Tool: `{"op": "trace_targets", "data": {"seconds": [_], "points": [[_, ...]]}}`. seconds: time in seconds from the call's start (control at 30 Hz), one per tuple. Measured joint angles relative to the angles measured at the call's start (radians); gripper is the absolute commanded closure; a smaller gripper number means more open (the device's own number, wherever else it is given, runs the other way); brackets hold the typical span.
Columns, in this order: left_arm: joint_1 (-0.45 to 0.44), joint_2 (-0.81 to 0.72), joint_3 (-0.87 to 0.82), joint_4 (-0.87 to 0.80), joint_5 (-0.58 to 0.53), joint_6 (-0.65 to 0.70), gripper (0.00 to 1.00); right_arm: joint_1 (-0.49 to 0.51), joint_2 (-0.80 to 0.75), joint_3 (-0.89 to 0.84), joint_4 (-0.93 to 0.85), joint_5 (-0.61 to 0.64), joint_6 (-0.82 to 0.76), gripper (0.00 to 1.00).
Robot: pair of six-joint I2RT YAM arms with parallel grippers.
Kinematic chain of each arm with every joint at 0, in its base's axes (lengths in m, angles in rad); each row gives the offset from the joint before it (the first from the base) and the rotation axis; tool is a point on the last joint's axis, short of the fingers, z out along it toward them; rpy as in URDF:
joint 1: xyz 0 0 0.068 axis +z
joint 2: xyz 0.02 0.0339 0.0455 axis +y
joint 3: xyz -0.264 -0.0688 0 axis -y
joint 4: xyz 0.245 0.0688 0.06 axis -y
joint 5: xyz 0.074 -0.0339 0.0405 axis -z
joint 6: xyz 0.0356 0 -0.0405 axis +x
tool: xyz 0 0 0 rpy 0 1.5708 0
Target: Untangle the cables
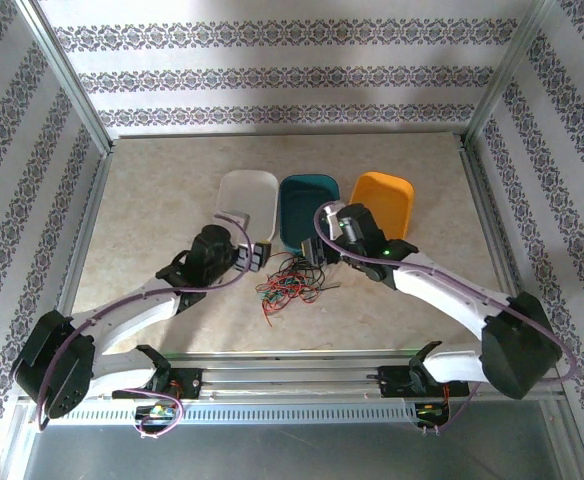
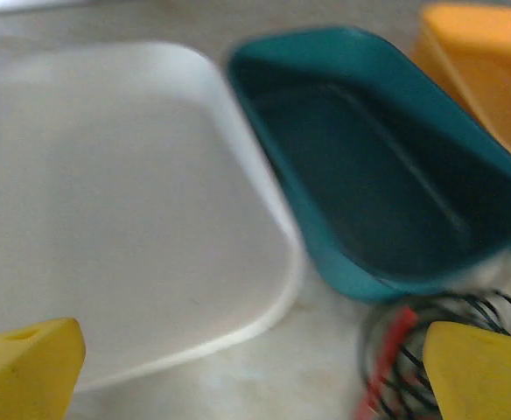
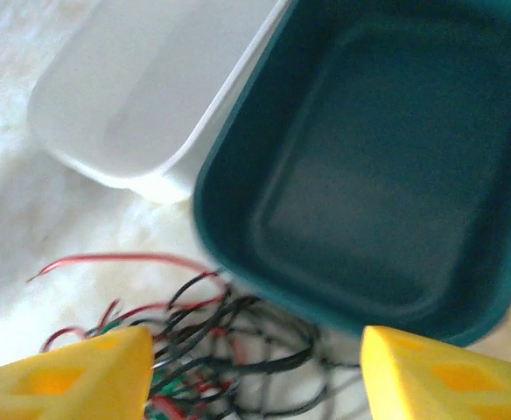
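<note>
Cables [image 1: 290, 282], red-green-black tangle, lie just under right pincer [image 3: 255, 359], spread wide, tangle between its fingers. Left pincer [image 2: 254, 354] spread too, tangle at its 4 o'clock. Right arm looks nearer. Teal tray [image 1: 307, 205] at tangle's 12 o'clock, on table [image 1: 162, 200].

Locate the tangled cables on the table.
In the top view, the cables lie heaped near the centre of the table, just in front of the teal tray, on the arms' side.
</note>
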Motion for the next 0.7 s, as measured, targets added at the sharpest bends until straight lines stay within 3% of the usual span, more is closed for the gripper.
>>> {"op": "trace_targets", "data": {"seconds": [0.33, 0.7], "points": [[-0.122, 0.003, -0.045, -0.082, 0.015, -0.035, 0.01, 0.099, 0.127, 0.087, -0.146, -0.192, -0.002, 0.55], [-0.139, 0.053, -0.061, -0.103, -0.033, -0.069, 0.02, 0.125, 0.23, 0.125, -0.196, -0.34, -0.016, 0.61]]}}
